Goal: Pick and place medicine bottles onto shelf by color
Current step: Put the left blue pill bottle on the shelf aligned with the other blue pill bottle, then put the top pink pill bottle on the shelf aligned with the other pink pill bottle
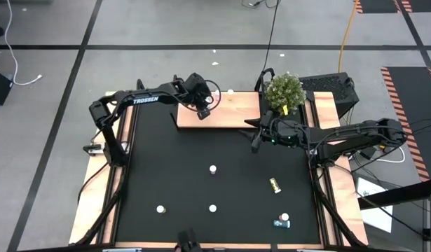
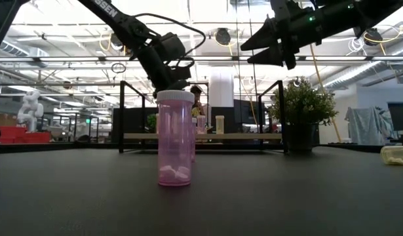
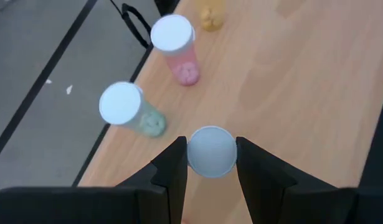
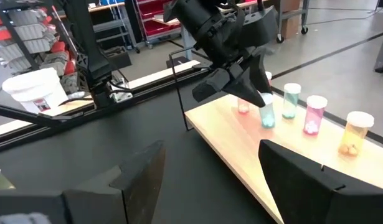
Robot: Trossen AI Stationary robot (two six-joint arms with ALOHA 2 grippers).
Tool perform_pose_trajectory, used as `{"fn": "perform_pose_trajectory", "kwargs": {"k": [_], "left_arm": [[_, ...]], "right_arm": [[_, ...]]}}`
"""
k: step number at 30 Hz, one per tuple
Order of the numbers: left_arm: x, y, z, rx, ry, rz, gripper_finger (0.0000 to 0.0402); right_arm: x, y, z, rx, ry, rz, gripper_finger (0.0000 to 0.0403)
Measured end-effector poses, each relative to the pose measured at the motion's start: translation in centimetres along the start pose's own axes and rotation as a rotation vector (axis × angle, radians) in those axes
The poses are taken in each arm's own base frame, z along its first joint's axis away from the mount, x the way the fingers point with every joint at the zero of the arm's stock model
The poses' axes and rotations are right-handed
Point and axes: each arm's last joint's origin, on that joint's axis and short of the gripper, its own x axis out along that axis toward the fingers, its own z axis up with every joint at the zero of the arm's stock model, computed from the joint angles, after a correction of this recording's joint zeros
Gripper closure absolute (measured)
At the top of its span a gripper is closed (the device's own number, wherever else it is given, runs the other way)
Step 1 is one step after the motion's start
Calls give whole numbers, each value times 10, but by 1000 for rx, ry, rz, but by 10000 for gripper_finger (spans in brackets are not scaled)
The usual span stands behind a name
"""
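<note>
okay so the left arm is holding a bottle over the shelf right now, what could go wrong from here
The left gripper holds a white-capped bottle just above the shelf, close to a teal bottle and a pink bottle near the board's edge. A fingertip could knock one off as it opens. The right gripper hangs open nearby, so the arms might collide.

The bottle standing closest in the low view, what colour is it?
Pink bottle, see-through, with a white cap; the low view shows it best.

A black mat (image 1: 201, 161) is laid over the table. A light-wood shelf (image 1: 236, 112) is set at its far edge, beside a potted plant (image 1: 284, 91). Small bottles (image 1: 213, 169) are scattered toward the near edge.
</note>
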Motion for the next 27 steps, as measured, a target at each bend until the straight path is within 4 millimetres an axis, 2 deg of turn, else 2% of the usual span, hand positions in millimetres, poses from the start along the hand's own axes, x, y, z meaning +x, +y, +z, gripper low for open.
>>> {"fn": "perform_pose_trajectory", "kwargs": {"k": [13, 23, 27], "left_arm": [[2, 2, -1, -31, 4, 3, 267], [3, 3, 3, -15, -41, 12, 180], [-4, 4, 7, -15, -76, 19, 142]], "right_arm": [[0, 0, 0, 71, 2, 0, 149], [0, -1, -4, 117, 40, -12, 149], [0, 0, -3, 115, 58, 6, 149]]}}
